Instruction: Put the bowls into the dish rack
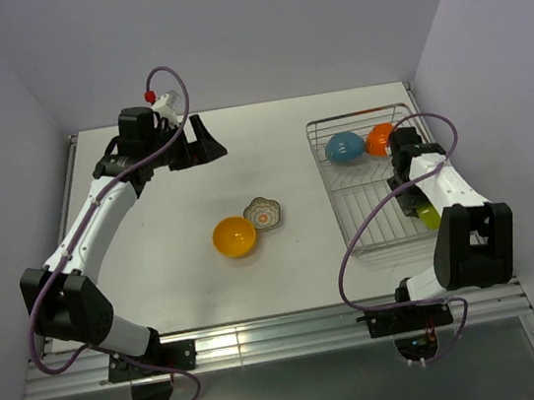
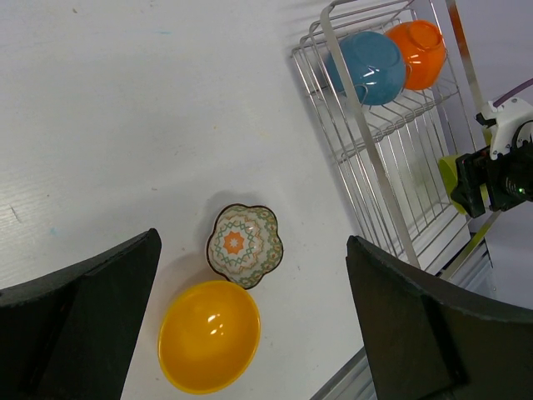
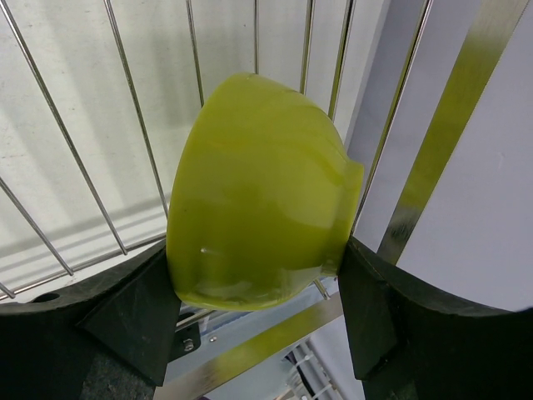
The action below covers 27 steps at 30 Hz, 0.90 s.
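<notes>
Right end effector (image 3: 254, 292) grips lime-green bowl (image 3: 258, 192) over dish rack (image 3: 445, 125); left end effector (image 2: 252, 250) spread wide.

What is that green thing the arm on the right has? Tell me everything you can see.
It is a green bowl, plain, glossy and lime-coloured, perhaps plastic. It is tipped on its side, gripped on both sides by the right arm's black jaws, over the wire rack near its right edge.
</notes>
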Tool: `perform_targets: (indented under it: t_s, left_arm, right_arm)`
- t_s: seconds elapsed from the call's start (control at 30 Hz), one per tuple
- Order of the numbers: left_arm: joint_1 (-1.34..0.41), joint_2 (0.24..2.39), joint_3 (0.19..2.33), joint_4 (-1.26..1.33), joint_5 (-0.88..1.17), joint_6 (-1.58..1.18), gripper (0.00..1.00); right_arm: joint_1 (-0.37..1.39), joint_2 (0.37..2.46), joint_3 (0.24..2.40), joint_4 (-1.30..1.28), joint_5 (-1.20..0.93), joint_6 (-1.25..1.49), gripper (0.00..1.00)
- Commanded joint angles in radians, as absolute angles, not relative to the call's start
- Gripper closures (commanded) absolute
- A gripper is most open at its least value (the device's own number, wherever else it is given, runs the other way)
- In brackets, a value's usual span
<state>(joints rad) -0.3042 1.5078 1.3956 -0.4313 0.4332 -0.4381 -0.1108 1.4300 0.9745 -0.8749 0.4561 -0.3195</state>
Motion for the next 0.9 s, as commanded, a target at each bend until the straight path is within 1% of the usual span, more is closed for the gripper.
perform_targets:
  t_s: [0.0,0.03,0.1,0.13,0.17,0.2,0.3,0.33,0.37,0.87]
  left_arm:
    - [-0.299,1.485,1.401,-0.400,0.453,-0.430,0.00]
    - [-0.299,1.485,1.401,-0.400,0.454,-0.430,0.01]
    - [-0.298,1.485,1.399,-0.399,0.454,-0.430,0.00]
    - [-0.298,1.485,1.397,-0.397,0.453,-0.431,0.00]
    - [-0.298,1.485,1.397,-0.397,0.454,-0.431,0.01]
    - [-0.296,1.485,1.396,-0.396,0.454,-0.431,0.01]
    - [-0.296,1.483,1.391,-0.391,0.454,-0.431,0.01]
    - [-0.296,1.482,1.391,-0.393,0.454,-0.431,0.01]
    - [-0.296,1.482,1.391,-0.391,0.453,-0.431,0.01]
    - [-0.288,1.476,1.381,-0.388,0.457,-0.429,0.00]
  right_arm:
    - [-0.118,1.447,0.982,-0.876,0.463,-0.296,0.44]
    - [-0.118,1.447,0.982,-0.876,0.463,-0.298,0.39]
    - [-0.117,1.447,0.985,-0.879,0.462,-0.293,0.35]
    - [-0.118,1.447,0.986,-0.882,0.454,-0.290,0.27]
    - [-0.117,1.447,0.991,-0.884,0.454,-0.288,0.18]
    - [-0.115,1.447,0.991,-0.888,0.453,-0.287,0.14]
    - [-0.112,1.445,0.999,-0.894,0.453,-0.284,0.09]
    - [-0.112,1.447,1.002,-0.897,0.453,-0.281,0.06]
    - [-0.112,1.447,1.008,-0.903,0.446,-0.278,0.00]
    - [-0.097,1.468,1.055,-0.969,0.367,-0.250,0.00]
